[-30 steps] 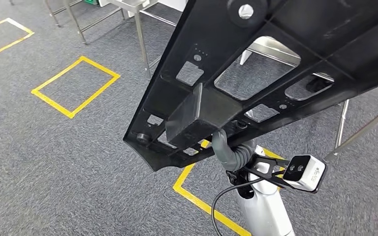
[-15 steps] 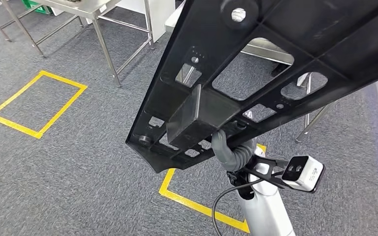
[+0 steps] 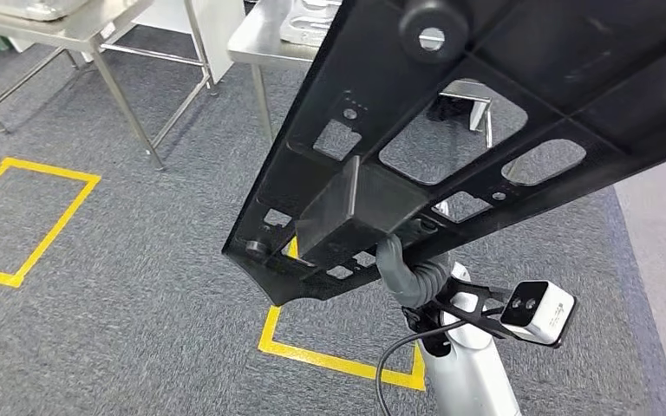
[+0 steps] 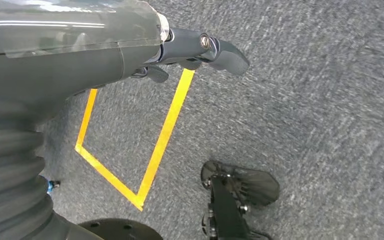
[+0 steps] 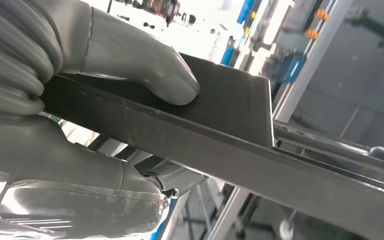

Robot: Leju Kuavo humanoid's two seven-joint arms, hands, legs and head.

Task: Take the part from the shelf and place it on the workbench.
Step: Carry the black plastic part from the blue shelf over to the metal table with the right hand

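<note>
Right hand (image 3: 405, 270) carrying the part (image 3: 451, 130) across the floor

From my end the right hand is clamped on the part: in the wrist view its thumb (image 5: 145, 75) presses flat on the boxy black bit while the rest of the hand sits underneath, so the part is pinched between them. The part sticks up and out from that hand, tilted, above the carpet (image 3: 121, 303). A steel bench (image 3: 260, 39) stands beyond it, farther out from the hand. Left hand (image 4: 195, 50) hangs over the carpet near a yellow tape square (image 4: 150, 150), holding nothing, fingers curled a bit, apart.
</note>
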